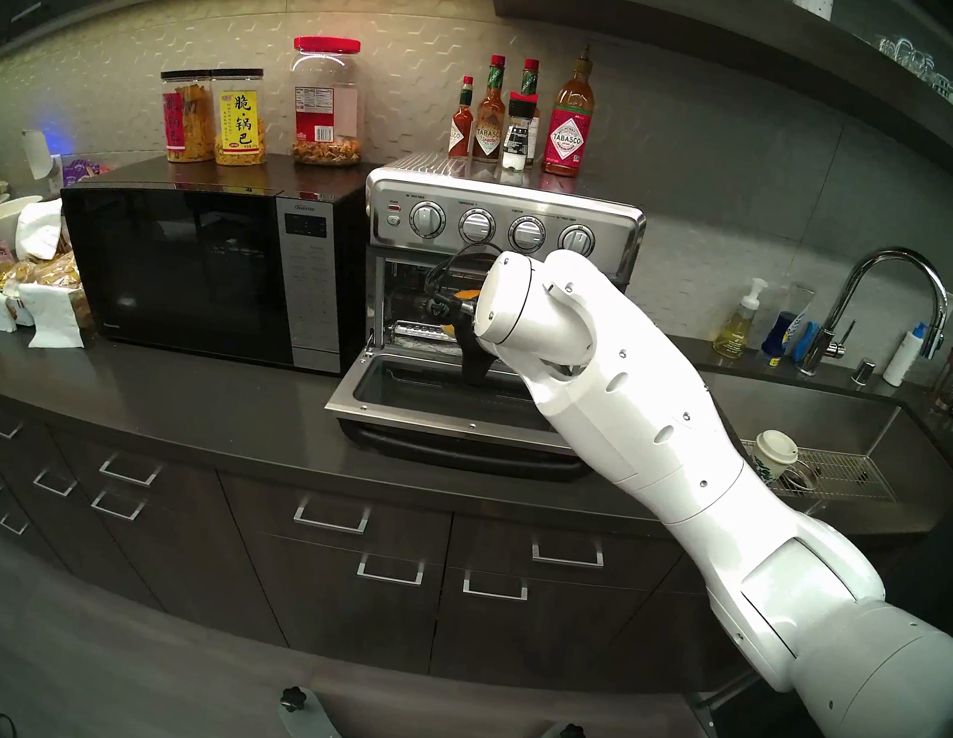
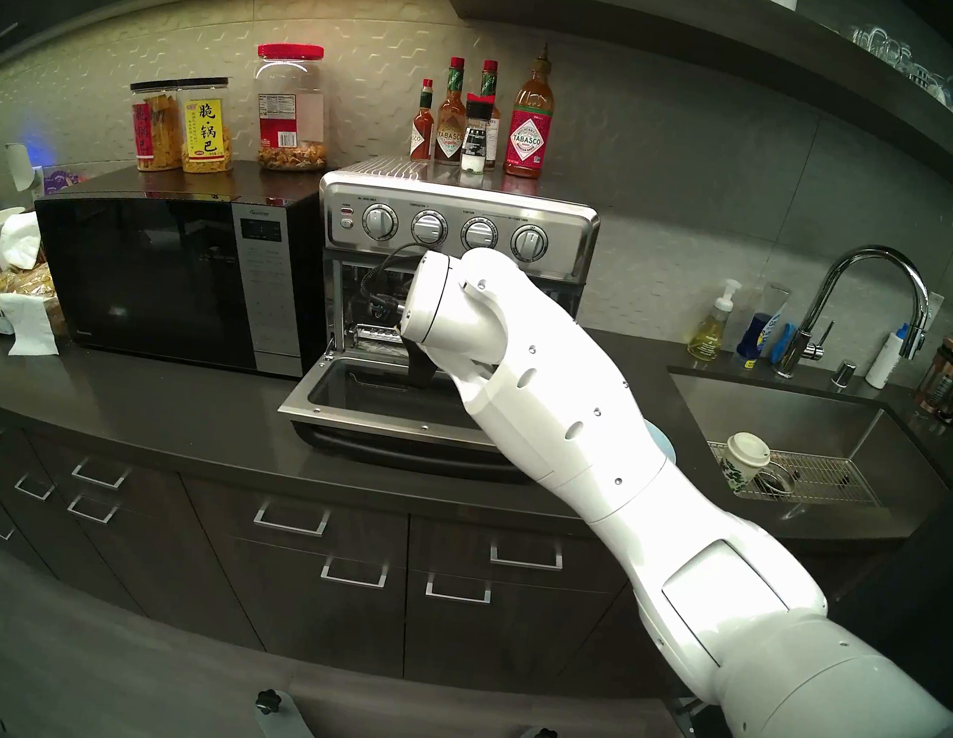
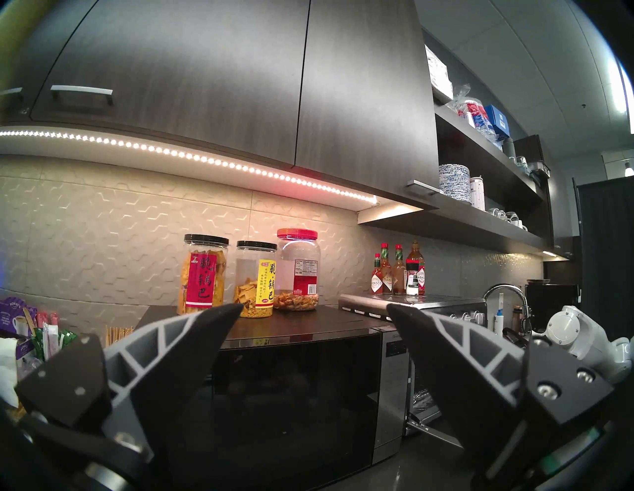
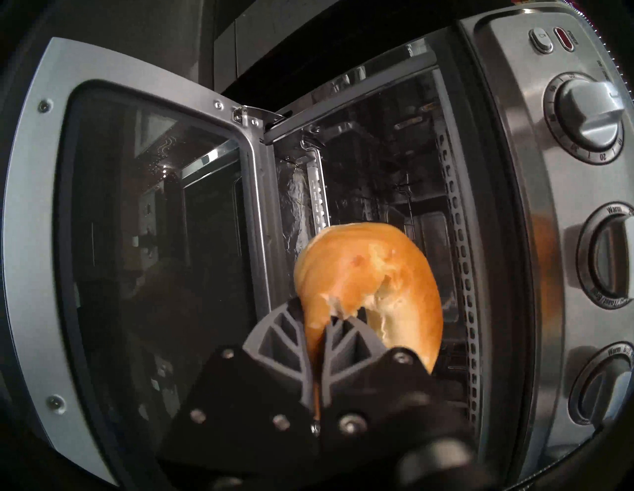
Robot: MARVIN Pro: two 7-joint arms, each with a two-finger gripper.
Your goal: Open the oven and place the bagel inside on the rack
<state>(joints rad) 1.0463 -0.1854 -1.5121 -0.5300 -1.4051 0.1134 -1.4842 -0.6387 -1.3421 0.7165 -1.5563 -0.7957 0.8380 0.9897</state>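
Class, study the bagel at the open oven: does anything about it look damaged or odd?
Yes. The bagel is pinched edge-on in the right pincer, its crust torn near the hole, showing pale crumb. It isn't lying flat yet.

**Much of the oven's inside goes unseen**

In both head views the right arm (image 1: 611,376) covers most of the oven (image 1: 501,225) opening and the right side of its door (image 1: 432,414). Only a sliver of the bagel (image 1: 462,293) shows past the wrist there, and the right gripper (image 4: 317,327) is partly hidden. A short piece of the rack (image 1: 416,329) shows; the rest lies behind the arm. In the right wrist view the bagel's lower edge is hidden between the fingers (image 4: 281,329), and the oven's depths are too dark to read.
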